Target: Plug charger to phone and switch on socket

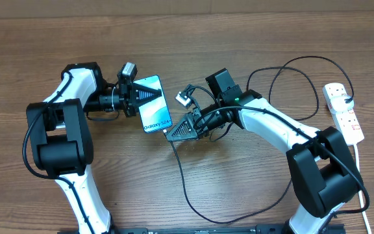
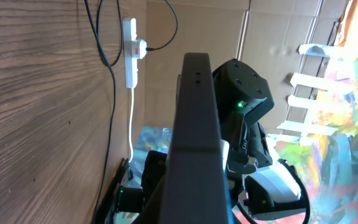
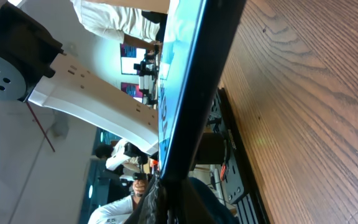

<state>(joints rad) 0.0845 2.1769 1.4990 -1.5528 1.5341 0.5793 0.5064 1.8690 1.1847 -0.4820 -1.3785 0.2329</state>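
Bench [image 1: 239, 39]: bare wood. It carries the socket and the slack of the charger.
Socket [image 1: 344, 112]: lies flat at the far right of the bench, well apart from both claws. It is a rigid white strip, and we judge it light enough to skid under a sideways push. Its switch wants a press straight down. A black lead already runs into its upper end.
Phone [image 1: 153, 104]: sits between the two arms, screen up to the overhead camera and edge-on to both wrist cameras. The wrist views suggest it is held clear of the bench. We judge it stiff, slim, glass-faced and slick along the sides. We would hold it across the flat faces, and hold it firmly, since the plug-in push runs along its length.
Charger [image 1: 182, 177]: a thin black cable trailing from the phone's lower end and looping across the bench. It is limp, so no push carries along it. Only the hard tip is worth taking, close behind the connector.
Left claw [image 1: 137, 99]: clenched over the phone's flat faces, one finger across the screen, bracing it.
Right claw [image 1: 174, 133]: clenched at the phone's lower end, with the cable running out of it. We take it to be grasping the charger tip. We cannot tell whether the tip is seated in the port.
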